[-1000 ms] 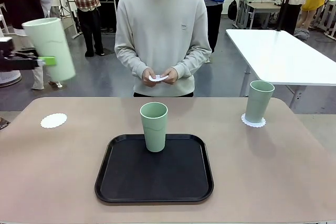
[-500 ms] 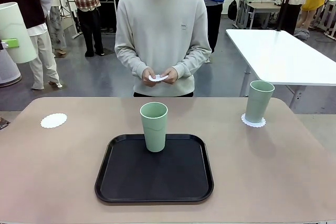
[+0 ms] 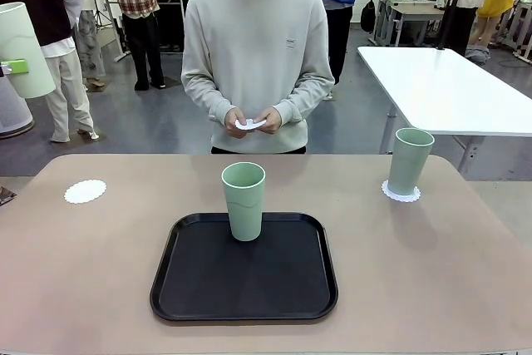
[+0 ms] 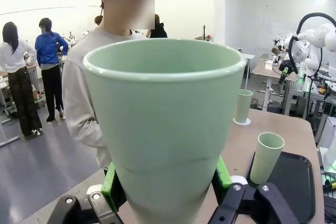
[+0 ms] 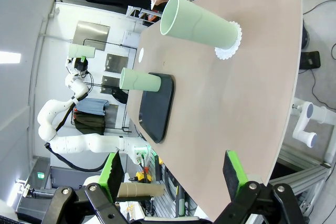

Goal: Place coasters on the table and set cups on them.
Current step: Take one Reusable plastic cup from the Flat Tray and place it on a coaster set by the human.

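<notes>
My left gripper (image 4: 165, 182) is shut on a mint-green cup (image 4: 163, 124), its green pads (image 4: 109, 186) pressing both sides. In the front view that cup (image 3: 22, 46) hangs high at the left edge, off the table. A second cup (image 3: 243, 199) stands on the black tray (image 3: 191, 288). A third cup (image 3: 410, 160) stands on a coaster (image 3: 401, 194) at the far right. Another coaster (image 3: 86, 191) lies bare at the far left of the table (image 3: 432, 272). The person holds a coaster (image 3: 250, 124) in both hands. My right gripper (image 5: 173, 174) is open above the table's edge.
A white table (image 3: 449, 81) stands beyond the far right corner. The person stands at the middle of the far edge. The tray takes up the near middle of the pinkish tabletop (image 5: 236, 103), with bare surface on both sides.
The left arm has carried its cup further left, now half cut by the picture's edge. In the last half second it barely moved. Everything else is unchanged.
</notes>
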Available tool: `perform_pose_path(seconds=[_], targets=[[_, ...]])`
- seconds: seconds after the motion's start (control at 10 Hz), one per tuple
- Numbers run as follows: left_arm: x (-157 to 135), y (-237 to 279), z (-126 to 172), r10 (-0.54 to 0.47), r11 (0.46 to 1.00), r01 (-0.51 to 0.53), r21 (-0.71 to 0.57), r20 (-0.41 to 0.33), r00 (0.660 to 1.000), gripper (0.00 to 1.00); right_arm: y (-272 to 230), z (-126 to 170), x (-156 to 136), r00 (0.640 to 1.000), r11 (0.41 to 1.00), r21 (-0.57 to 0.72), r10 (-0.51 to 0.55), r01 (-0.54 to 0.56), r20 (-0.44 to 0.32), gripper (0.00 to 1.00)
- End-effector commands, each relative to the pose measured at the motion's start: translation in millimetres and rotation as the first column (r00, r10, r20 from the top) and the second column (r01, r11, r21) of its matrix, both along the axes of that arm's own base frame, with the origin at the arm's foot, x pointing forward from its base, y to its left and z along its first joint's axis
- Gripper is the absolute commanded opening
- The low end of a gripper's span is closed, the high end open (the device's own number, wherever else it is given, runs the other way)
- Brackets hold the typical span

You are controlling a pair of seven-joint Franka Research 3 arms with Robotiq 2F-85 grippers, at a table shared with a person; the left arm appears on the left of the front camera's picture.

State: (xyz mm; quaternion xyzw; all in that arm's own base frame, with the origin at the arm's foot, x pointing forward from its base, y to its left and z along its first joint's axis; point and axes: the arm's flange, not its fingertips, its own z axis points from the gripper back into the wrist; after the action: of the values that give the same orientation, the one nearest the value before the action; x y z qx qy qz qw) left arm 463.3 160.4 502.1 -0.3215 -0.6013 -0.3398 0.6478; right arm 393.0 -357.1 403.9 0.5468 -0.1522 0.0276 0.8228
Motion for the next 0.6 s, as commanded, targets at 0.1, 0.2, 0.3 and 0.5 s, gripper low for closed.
perform_pose_path(seconds=[0.1,0.2,0.3,0.5], targets=[[-1,-1,1,-0.012,1.0,0.012,-0.003,0.003,1.0,0.84,0,1,0,1.0,1.0,0.004,0.01,-0.01,0.001,1.0],[0,0,0,0.0,1.0,0.0,0.0,0.0,1.0,0.84,0,1,0,1.0,1.0,0.004,0.01,-0.01,0.001,1.0],[30,13,-18,0.018,1.0,-0.018,-0.01,0.008,1.0,0.84,0,1,0,1.0,1.0,0.004,0.01,-0.01,0.001,1.0],[55,33,-55,0.01,0.999,-0.007,-0.046,0.055,0.998,0.84,0,1,0,1.0,1.0,0.004,0.01,-0.01,0.001,1.0]])
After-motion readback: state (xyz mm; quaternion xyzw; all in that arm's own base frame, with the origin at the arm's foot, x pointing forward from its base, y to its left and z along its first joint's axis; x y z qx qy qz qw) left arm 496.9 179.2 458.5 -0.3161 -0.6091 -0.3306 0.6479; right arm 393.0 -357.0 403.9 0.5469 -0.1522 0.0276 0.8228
